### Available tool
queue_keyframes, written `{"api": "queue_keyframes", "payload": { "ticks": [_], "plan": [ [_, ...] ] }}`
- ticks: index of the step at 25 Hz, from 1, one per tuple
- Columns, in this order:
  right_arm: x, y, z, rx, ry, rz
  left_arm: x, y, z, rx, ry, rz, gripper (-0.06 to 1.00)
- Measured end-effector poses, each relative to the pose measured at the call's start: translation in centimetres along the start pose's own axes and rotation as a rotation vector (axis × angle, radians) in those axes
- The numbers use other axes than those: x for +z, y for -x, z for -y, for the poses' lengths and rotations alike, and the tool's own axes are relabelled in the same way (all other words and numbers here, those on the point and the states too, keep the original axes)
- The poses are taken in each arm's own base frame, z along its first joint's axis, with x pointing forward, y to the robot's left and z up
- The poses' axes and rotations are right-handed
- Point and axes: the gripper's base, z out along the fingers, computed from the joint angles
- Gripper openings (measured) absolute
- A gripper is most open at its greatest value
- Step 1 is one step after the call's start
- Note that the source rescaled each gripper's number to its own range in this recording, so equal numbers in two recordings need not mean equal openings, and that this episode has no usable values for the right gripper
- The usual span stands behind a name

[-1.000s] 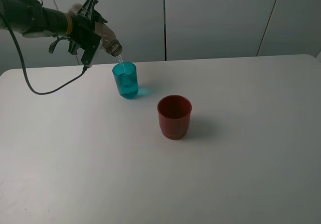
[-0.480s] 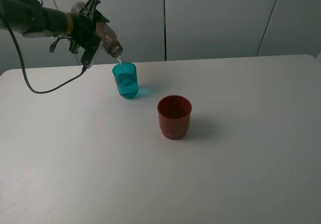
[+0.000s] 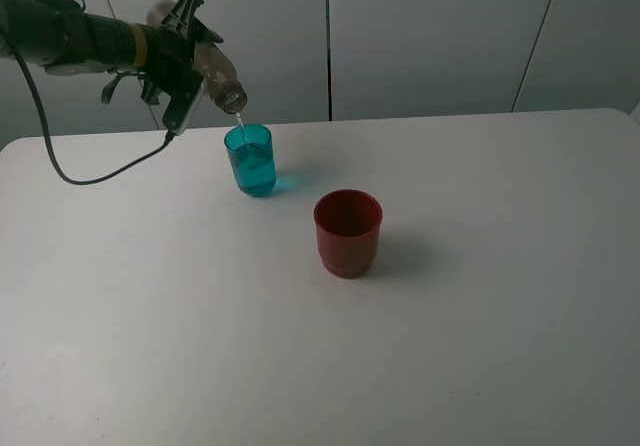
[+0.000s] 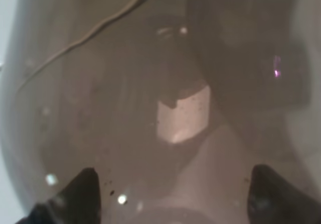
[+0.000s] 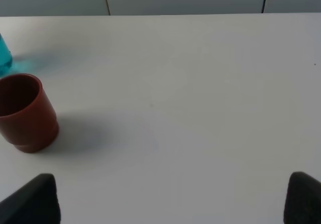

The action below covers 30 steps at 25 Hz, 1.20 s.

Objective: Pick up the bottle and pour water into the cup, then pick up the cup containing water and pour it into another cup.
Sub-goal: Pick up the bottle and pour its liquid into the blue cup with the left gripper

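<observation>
Two cups stand upright on the white table (image 3: 480, 326). The teal cup (image 3: 248, 162) is toward the back left, and the red cup (image 3: 348, 234) is nearer the front and to its right, apart from it. We see the left gripper (image 3: 186, 66) clamped on the body of the bottle (image 3: 218, 78). It holds the bottle in the air, tilted so that the open neck points down over the teal cup's rim. A thin stream of water (image 3: 239, 121) falls from the mouth into the teal cup, which looks partly filled. A black cable (image 3: 70, 171) hangs from the left arm and loops down by the table's back left corner.

In the left wrist view the smoky bottle wall fills nearly the whole picture, with dark fingertips (image 4: 75, 196) on either side of it. In the right wrist view we find the right gripper (image 5: 168, 204) spread wide with nothing between its tips, above bare table. The red cup stands off to one side of it, and a sliver of the teal cup shows beyond.
</observation>
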Motion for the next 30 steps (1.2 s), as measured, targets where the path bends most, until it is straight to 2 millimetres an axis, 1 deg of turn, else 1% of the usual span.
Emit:
{"api": "queue_keyframes", "payload": {
  "ticks": [6,19,30],
  "plan": [
    [0.0,0.0,0.0,0.0,0.0,0.0,0.0,0.04,-0.06,0.058,0.007,0.004,0.01],
    [0.0,0.0,0.0,0.0,0.0,0.0,0.0,0.16,-0.23,0.089,0.026,0.016,0.01],
    [0.0,0.0,0.0,0.0,0.0,0.0,-0.03,0.44,-0.56,0.023,0.063,0.048,0.01]
  ]
}}
